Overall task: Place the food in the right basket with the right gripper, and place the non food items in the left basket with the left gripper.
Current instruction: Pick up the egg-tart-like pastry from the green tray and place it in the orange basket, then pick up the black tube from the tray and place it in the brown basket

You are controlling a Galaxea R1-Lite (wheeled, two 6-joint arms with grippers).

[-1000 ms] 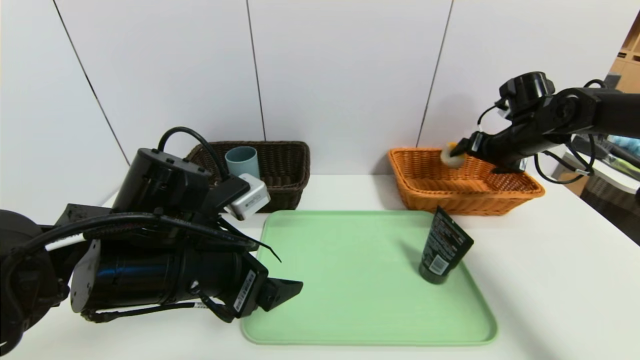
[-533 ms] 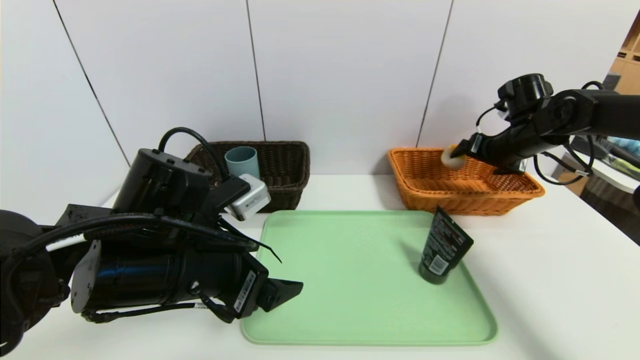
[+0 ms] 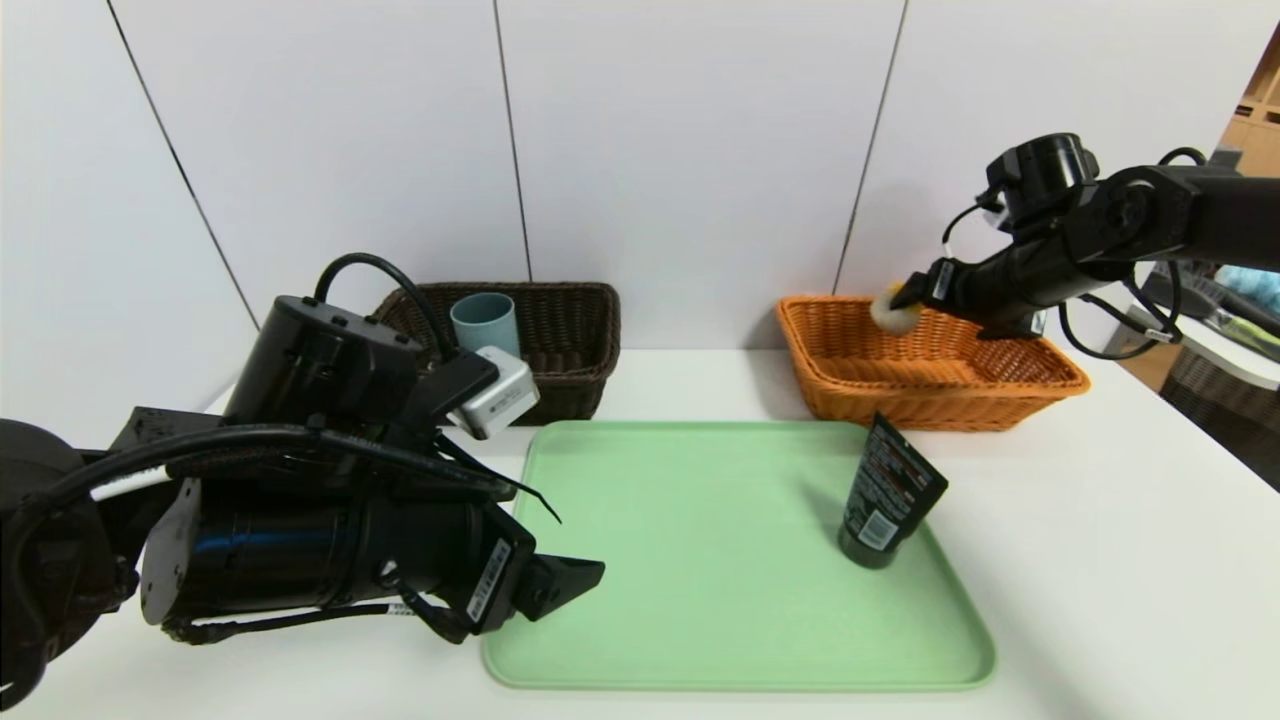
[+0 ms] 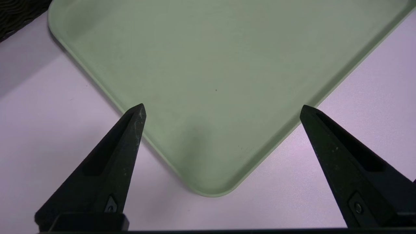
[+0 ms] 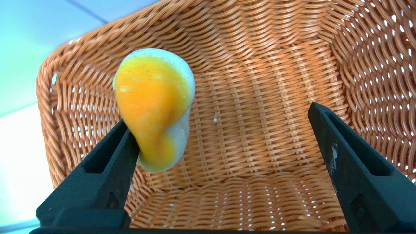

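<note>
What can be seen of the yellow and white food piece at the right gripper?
The food piece is a rounded lump, orange-yellow on the face toward the wrist camera with a pale whitish rim and back, smooth and matte. It sits above the orange wicker basket, against one finger of the right gripper; the other finger stands well clear of it, so the jaws are open. Whether it is stuck there or dropping cannot be told.
</note>
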